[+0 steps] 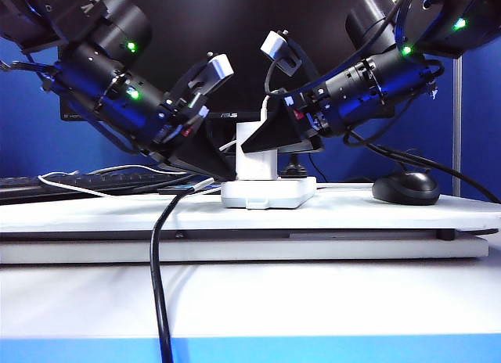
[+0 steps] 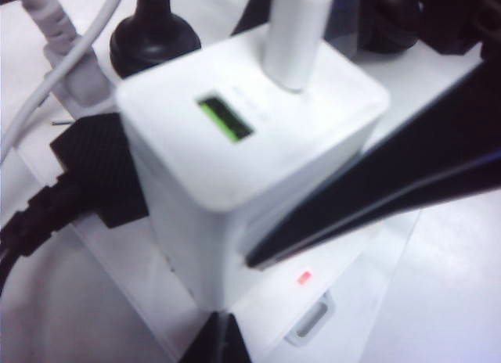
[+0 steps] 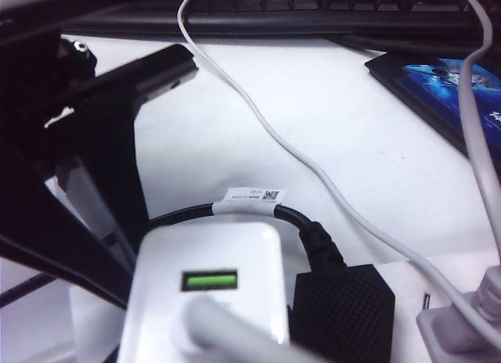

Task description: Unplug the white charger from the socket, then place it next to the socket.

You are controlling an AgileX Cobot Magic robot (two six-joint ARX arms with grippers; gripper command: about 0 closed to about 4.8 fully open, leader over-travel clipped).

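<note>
Desk (image 1: 376,214): 1 charger (image 1: 257,152), 1 socket (image 1: 268,193), 2 claws (image 1: 215,171) (image 1: 270,136)

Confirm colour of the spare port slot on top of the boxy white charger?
Green, on the boxy white charger; clearest in the left wrist view.

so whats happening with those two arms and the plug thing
Both arms lean in over the white charger, which stands upright, plugged into the socket on the table. The right gripper is shut on the charger's body. The left gripper sits low by the socket's left end; it is shut and empty. A black plug sits beside the charger. The charger is not yet pulled out.
</note>
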